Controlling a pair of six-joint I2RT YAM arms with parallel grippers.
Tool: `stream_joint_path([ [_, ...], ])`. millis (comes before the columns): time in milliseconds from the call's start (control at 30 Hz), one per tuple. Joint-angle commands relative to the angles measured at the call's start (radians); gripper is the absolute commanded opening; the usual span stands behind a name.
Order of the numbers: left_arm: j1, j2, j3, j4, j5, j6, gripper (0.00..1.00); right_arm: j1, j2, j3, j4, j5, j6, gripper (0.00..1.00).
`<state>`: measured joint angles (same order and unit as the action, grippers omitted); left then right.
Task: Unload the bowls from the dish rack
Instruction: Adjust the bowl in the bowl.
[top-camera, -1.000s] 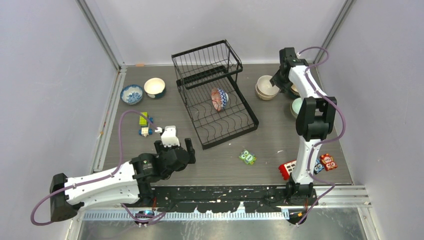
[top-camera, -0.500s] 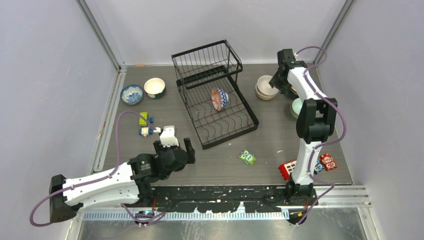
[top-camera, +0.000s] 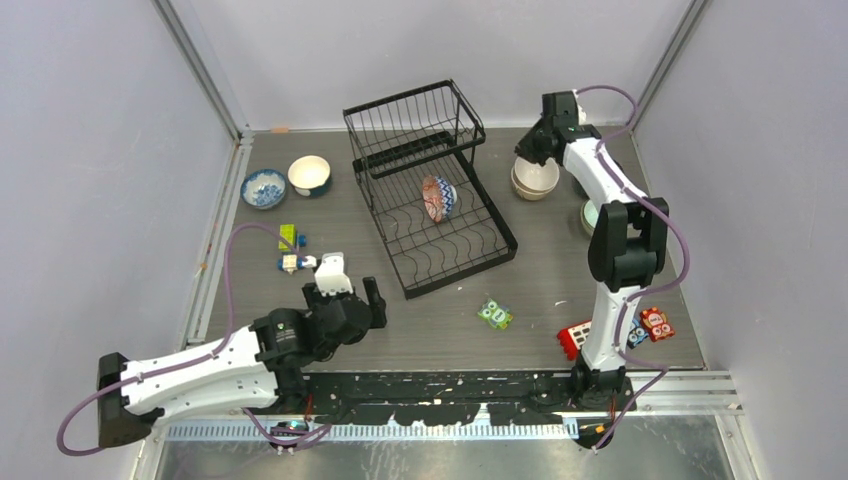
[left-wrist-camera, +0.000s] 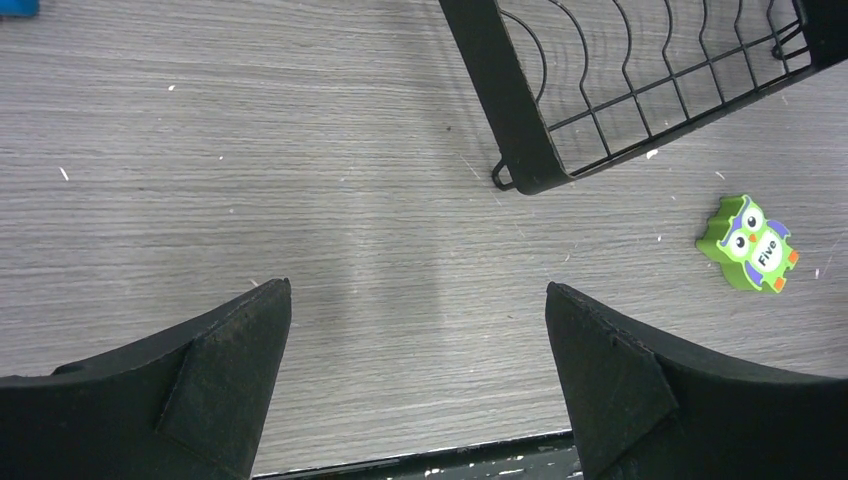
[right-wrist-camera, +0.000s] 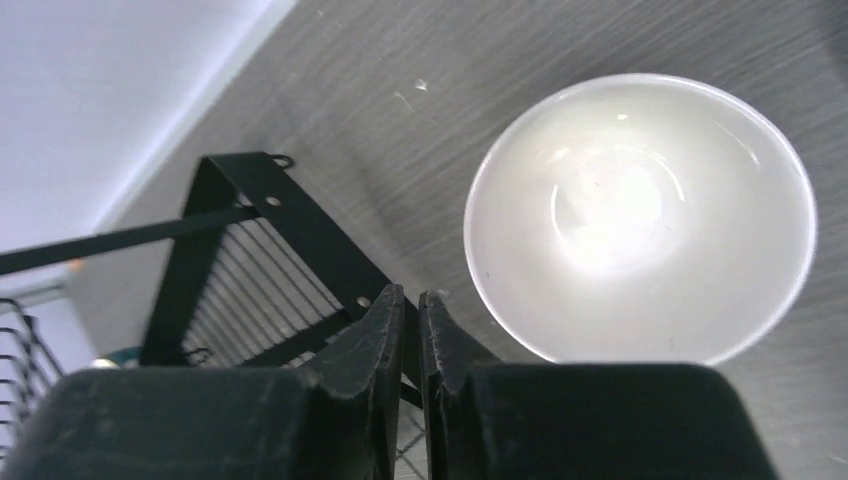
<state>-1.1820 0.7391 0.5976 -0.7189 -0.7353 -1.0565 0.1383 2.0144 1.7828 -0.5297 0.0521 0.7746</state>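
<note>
The black wire dish rack (top-camera: 430, 190) stands mid-table, and a reddish patterned bowl (top-camera: 438, 198) rests on edge in its lower tray. Stacked cream bowls (top-camera: 535, 178) sit to the right of the rack. My right gripper (top-camera: 527, 152) hovers just above their far left rim, shut and holding nothing. In the right wrist view the gripper (right-wrist-camera: 412, 300) points between the rack's corner (right-wrist-camera: 290, 225) and the top cream bowl (right-wrist-camera: 640, 215). A mint bowl (top-camera: 590, 215) is half hidden behind the right arm. A blue-patterned bowl (top-camera: 264, 187) and a cream-lined bowl (top-camera: 309, 175) sit far left. My left gripper (top-camera: 345, 292) stands open near the rack's front corner (left-wrist-camera: 520, 140).
A green owl block (top-camera: 493, 314) (left-wrist-camera: 750, 243) lies in front of the rack. Red toy blocks (top-camera: 575, 338) sit by the right arm's base. Small coloured blocks (top-camera: 288, 238) lie at the left. Walls enclose the table on three sides.
My right gripper has swung left from the right edge of the cream bowls to above their rim near the rack, and its jaws have closed. The left arm has barely shifted.
</note>
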Motion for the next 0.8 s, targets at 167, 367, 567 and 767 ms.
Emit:
stream_joint_path([
  [167,0.005,-0.041,0.009,-0.034,-0.037,-0.026,1.0,-0.072,0.023,-0.075,0.33,-0.284,0.265,0.08],
  [367,0.005,-0.012,0.01,-0.017,-0.038,-0.025,1.0,-0.098,0.068,-0.102,0.451,-0.384,0.349,0.06],
  [567,0.005,0.033,0.025,-0.007,-0.037,-0.019,1.0,-0.116,0.087,-0.118,0.453,-0.398,0.367,0.05],
  [767,0.005,0.046,0.031,-0.001,-0.036,-0.019,1.0,-0.124,0.095,-0.167,0.47,-0.403,0.365,0.05],
])
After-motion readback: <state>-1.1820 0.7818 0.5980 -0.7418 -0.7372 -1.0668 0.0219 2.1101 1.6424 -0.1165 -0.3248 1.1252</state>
